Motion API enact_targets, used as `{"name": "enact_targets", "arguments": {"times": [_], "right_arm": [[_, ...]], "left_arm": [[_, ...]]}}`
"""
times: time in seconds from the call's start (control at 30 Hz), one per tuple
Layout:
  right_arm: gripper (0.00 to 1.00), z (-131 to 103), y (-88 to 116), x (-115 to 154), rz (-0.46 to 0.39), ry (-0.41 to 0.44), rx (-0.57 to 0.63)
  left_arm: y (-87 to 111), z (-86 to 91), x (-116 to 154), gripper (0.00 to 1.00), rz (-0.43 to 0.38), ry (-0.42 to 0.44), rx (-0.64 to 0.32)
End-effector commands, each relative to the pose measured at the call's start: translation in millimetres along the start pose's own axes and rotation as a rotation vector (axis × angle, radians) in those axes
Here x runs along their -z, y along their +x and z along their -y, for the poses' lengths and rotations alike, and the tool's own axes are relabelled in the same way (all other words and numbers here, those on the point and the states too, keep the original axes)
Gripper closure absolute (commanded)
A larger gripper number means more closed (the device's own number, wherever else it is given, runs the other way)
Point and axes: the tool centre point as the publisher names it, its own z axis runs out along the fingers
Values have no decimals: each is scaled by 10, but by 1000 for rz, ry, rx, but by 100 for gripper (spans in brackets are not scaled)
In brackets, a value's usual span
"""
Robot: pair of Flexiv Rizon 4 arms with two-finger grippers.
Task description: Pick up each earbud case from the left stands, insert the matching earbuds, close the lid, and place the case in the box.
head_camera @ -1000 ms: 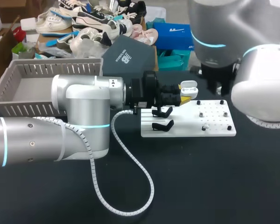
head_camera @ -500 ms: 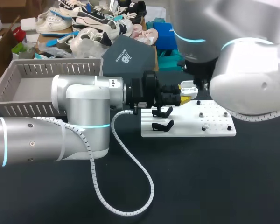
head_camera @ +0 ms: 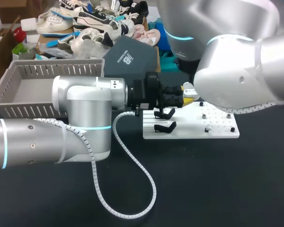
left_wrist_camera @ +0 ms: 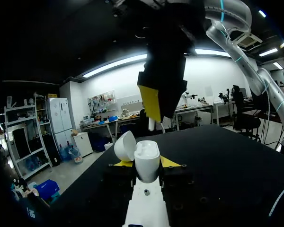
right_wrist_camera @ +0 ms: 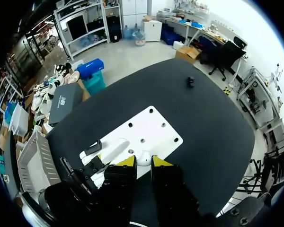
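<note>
**Two grippers, one case, one earbud: case sits directly under the earbud**

Counts:
- 2 arms: left arm (head_camera: 80,113) comes in from the left, right arm (head_camera: 236,80) from the right, crossing over the far side of the plate.
- 1 earbud case (left_wrist_camera: 146,156), white, with its lid (left_wrist_camera: 125,144) hinged open and tipped to one side.
- 1 earbud (left_wrist_camera: 151,125) visible. Its white stem and rounded head show.
- 2 black stands (head_camera: 164,113) (head_camera: 164,126), one behind the other at the left end of the white plate (head_camera: 217,120).
- 1 grey slatted box (head_camera: 19,71), at the far left and well apart from the plate.

Tool state:
- left gripper (left_wrist_camera: 146,163) is clamped on the case. A yellow tip presses each side of the body, and the case is upright with its mouth facing up.
- right gripper (right_wrist_camera: 144,161) has its fingers drawn close together, pinching the earbud. The stem pokes out just below the yellow tip in the left wrist view.

Position:
- The case is off the stands, held over the middle of the plate's far edge, to the right of the rear stand.
- The earbud hangs straight above the open case mouth. It is close but apart, not touching.
- In the right wrist view the earbud's white head shows right in the slot between the two yellow tips, with the plate beyond it.
</note>
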Motion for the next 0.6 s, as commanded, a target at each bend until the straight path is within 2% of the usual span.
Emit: {"name": "enact_targets", "arguments": {"times": [0.03, 0.6], "right_arm": [[100, -9, 10, -2, 9, 0, -6], [100, -62, -14, 23, 13, -32, 6]], "left_arm": [[11, -2, -3, 100, 4, -2, -1], [11, -2, -3, 100, 4, -2, -1]]}}
